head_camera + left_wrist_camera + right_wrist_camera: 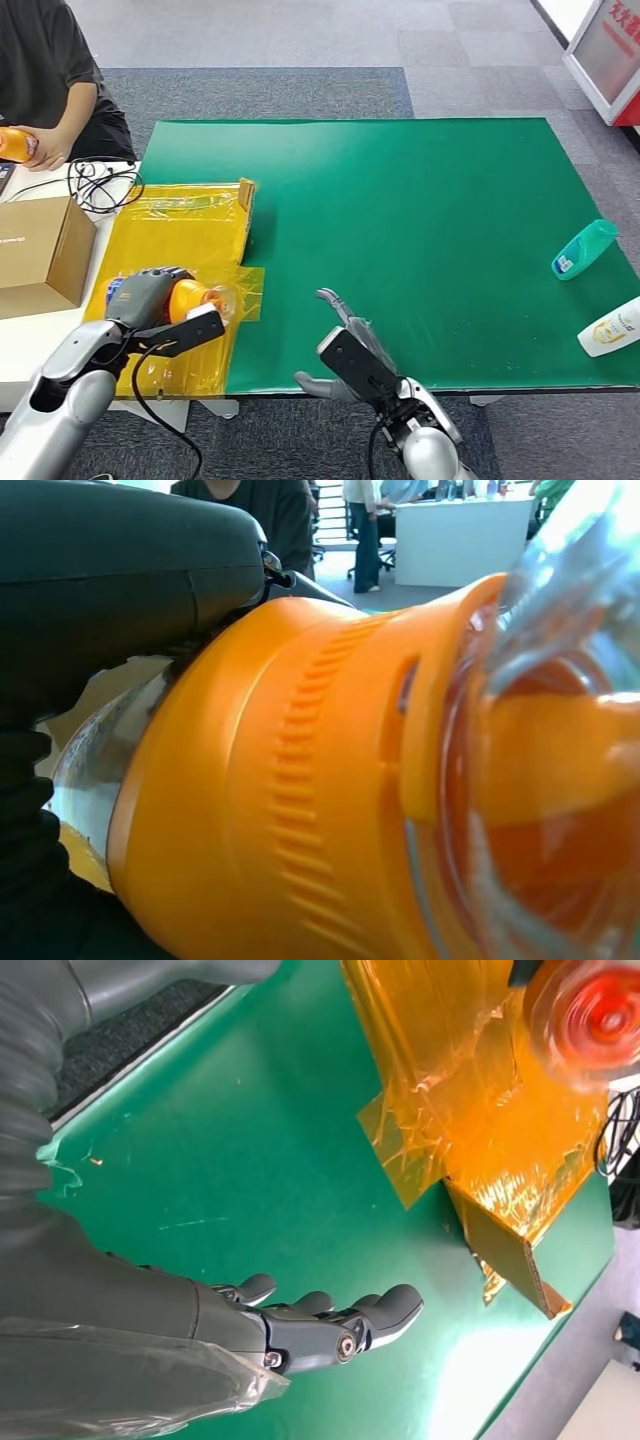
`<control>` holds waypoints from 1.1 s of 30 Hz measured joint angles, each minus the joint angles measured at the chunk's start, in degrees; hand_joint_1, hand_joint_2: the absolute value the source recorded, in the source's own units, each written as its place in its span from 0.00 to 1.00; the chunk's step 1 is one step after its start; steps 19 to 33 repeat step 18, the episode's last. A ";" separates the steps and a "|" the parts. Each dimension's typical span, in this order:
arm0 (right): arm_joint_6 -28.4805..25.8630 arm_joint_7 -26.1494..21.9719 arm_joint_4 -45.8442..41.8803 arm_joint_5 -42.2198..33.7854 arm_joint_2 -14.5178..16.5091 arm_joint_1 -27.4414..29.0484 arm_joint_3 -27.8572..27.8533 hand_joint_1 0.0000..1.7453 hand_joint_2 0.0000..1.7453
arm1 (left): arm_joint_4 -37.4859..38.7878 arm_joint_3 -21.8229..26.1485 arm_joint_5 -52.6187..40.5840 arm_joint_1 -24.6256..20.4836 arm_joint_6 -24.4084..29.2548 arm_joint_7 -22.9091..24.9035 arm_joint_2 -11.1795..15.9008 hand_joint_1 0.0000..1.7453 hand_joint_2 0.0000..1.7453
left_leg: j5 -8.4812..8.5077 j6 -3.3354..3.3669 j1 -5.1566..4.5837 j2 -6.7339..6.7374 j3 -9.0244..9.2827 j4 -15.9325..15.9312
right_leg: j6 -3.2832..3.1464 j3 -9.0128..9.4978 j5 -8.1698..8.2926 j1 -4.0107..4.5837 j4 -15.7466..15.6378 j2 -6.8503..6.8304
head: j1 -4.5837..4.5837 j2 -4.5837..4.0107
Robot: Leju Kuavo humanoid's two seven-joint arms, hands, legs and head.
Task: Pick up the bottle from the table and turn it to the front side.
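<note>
My left hand (155,300) grips an orange bottle (190,298) with a clear cap, held on its side above the yellow-taped tray (198,222) at the table's left. In the left wrist view the bottle (317,800) is very close, my dark hand (113,575) wrapped over it. The bottle's clear cap end (592,1020) also appears in the right wrist view. My right hand (355,350) hovers low over the green mat (423,220) near the front edge, fingers (332,1325) stretched out and holding nothing.
A teal bottle (585,248) and a white bottle (611,328) lie at the mat's right edge. A cardboard box (41,250) and black cables (102,183) sit on the white table at left. A person (49,75) holds another orange bottle (16,145) there.
</note>
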 joint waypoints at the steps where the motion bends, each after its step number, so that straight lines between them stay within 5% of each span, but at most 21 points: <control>1: 0.01 0.00 0.03 -0.01 0.00 0.00 0.07 0.00 1.00 | 0.47 -0.06 -0.38 -0.22 0.03 0.00 -0.28 1.00 1.00 | 0.00 0.00 0.00 0.00 0.00 0.00 | 0.00 0.00 0.00 0.00 0.00 0.00 | 0.00 0.00; 2: 0.02 0.00 0.07 -0.05 0.00 -0.01 0.11 0.00 1.00 | 0.93 -0.15 -0.84 -0.44 0.09 -0.01 -0.59 0.97 1.00 | 0.00 0.00 0.00 0.00 0.00 0.00 | 0.00 0.00 0.00 0.00 0.00 0.00 | 0.00 0.00; 4: 0.04 0.00 0.23 -0.16 0.00 -0.11 0.28 0.00 1.00 | 2.14 -0.36 -1.71 -0.99 0.27 -0.01 -1.34 0.75 1.00 | 0.00 0.00 -0.01 0.00 -0.01 0.00 | 0.00 0.00 0.00 0.00 0.00 -0.01 | 0.01 0.00; 6: 0.07 0.00 0.41 -0.22 0.00 -0.20 0.64 0.00 1.00 | 3.37 -0.54 -2.17 -1.52 0.48 -0.04 -2.09 0.28 1.00 | 0.00 0.00 -0.01 0.00 -0.01 0.00 | 0.00 0.00 0.00 -0.01 0.00 -0.01 | 0.01 0.00; 8: 0.08 0.00 0.47 -0.22 0.00 -0.23 0.98 0.00 1.00 | 4.15 -0.68 -2.34 -1.84 0.69 -0.07 -2.74 0.00 1.00 | 0.00 0.00 -0.01 0.01 -0.01 0.00 | 0.00 0.00 0.00 -0.01 0.00 0.00 | 0.00 0.00; 18: 0.06 0.20 0.53 -1.05 0.00 -0.24 1.41 0.00 1.00 | 7.35 1.33 -4.12 -2.25 1.94 0.97 -7.21 0.00 1.00 | 0.00 0.00 0.00 0.00 -0.01 0.00 | 0.00 0.00 0.00 -0.01 0.00 0.00 | -0.01 0.00; 33: 0.06 0.20 0.53 -1.05 0.00 -0.24 1.41 0.00 1.00 | 7.35 1.33 -4.12 -2.25 1.94 0.97 -7.21 0.00 1.00 | 0.00 0.00 0.00 0.00 -0.01 0.00 | 0.00 0.00 0.00 -0.01 0.00 0.00 | -0.01 0.00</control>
